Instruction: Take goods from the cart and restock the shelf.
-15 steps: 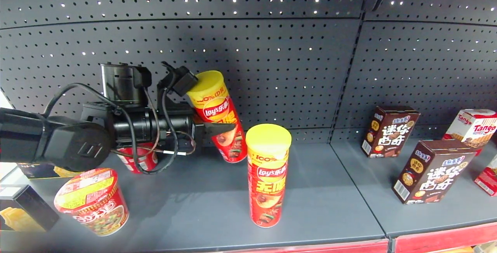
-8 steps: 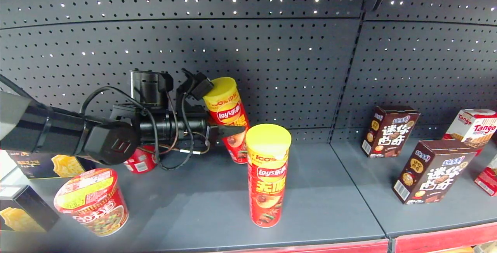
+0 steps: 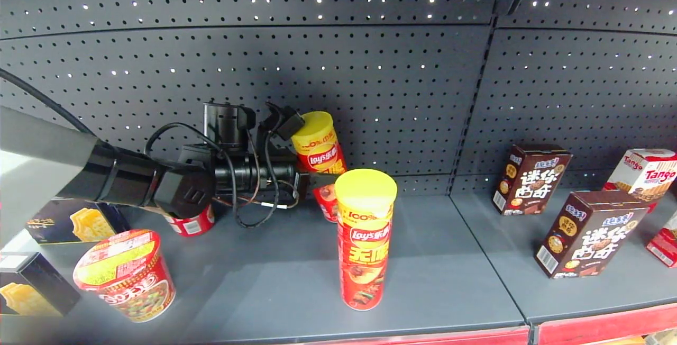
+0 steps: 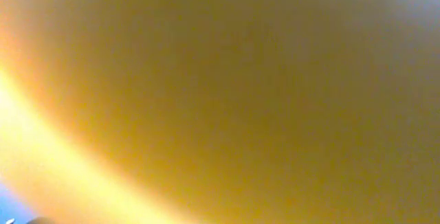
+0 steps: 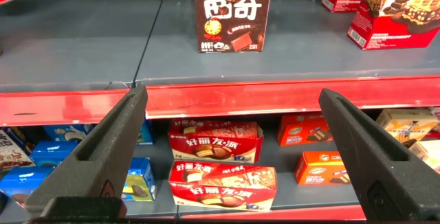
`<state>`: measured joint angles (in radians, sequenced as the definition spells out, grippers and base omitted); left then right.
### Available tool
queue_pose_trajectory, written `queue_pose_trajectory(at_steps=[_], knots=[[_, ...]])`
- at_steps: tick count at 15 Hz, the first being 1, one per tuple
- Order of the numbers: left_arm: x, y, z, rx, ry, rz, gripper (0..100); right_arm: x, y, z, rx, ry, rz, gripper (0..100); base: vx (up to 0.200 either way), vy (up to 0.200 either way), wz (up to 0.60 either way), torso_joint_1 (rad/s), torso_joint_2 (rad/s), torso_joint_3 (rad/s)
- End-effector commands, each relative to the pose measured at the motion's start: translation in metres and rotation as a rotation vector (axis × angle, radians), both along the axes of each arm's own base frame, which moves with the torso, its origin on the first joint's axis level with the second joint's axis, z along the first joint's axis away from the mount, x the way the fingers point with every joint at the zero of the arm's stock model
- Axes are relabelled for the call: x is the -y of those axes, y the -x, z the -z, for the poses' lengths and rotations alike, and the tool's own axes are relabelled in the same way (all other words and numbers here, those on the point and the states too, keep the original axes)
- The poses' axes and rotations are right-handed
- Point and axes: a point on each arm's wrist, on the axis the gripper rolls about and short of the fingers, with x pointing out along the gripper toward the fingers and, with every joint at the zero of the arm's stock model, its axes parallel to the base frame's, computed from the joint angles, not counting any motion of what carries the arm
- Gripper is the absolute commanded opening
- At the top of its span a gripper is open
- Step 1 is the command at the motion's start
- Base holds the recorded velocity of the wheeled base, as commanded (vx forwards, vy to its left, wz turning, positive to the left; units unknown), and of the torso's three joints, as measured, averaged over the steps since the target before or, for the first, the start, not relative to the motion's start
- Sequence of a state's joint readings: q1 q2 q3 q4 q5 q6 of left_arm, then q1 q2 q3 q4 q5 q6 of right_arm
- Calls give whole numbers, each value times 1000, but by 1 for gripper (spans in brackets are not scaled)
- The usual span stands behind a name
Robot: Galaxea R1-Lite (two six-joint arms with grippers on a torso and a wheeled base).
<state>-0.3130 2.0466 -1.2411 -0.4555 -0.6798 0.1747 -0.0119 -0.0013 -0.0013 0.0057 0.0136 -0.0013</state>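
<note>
Two chip cans: the held can (image 3: 320, 157), yellow-lidded, is in my left tool (image 3: 323, 180). The standing can (image 3: 365, 239) is upright near the front of the shelf (image 3: 449, 281).
Held can's place: it is at the back of the shelf, just behind and to the left of the standing can and near the back panel (image 3: 370, 70). It is tilted, with its lid leaning toward my left. I cannot tell whether its base touches the shelf.
Step in hand: I judge this to be the placing of a can on the shelf, with release not yet done.
Next move: I need to bring the can upright, seat its base flat, then open the tool. After that I back out leftward without brushing the standing can beside it.
Left tool: it is clamped on the can's middle, with one finger showing across the front. The left wrist view has a yellow surface (image 4: 220, 100) right up against the lens, which I take to be the can itself.
Left arm: it comes in from my left, about level over the shelf, and passes above a red tub (image 3: 190, 223). The tool points to my right.
Right tool (image 5: 230, 162): it is spread wide and holds nothing. It sits out in front of the shelf's red front edge (image 5: 275, 93).
</note>
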Motion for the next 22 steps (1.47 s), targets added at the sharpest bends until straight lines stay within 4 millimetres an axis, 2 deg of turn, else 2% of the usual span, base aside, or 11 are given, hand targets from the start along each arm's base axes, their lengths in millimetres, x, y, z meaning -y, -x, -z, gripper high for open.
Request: queue_pose_trajectory(at_steps=[1, 8, 12, 13, 22], knots=[[0, -3, 6, -11, -4, -2, 0, 0, 0, 0, -1, 0, 0, 100, 0, 0, 0, 0, 0, 0], [-4, -1, 18, -62, -81, 13, 0, 0, 0, 0, -1, 0, 0, 100, 0, 0, 0, 0, 0, 0], [-4, -1, 18, -64, -83, 14, 0, 0, 0, 0, -3, 0, -1, 100, 0, 0, 0, 0, 0, 0], [-4, -1, 19, -64, -84, 14, 100, 0, 0, 0, -1, 0, 0, 100, 0, 0, 0, 0, 0, 0], [-7, 0, 13, -40, -81, 3, 100, 0, 0, 0, -1, 0, 0, 100, 0, 0, 0, 0, 0, 0]])
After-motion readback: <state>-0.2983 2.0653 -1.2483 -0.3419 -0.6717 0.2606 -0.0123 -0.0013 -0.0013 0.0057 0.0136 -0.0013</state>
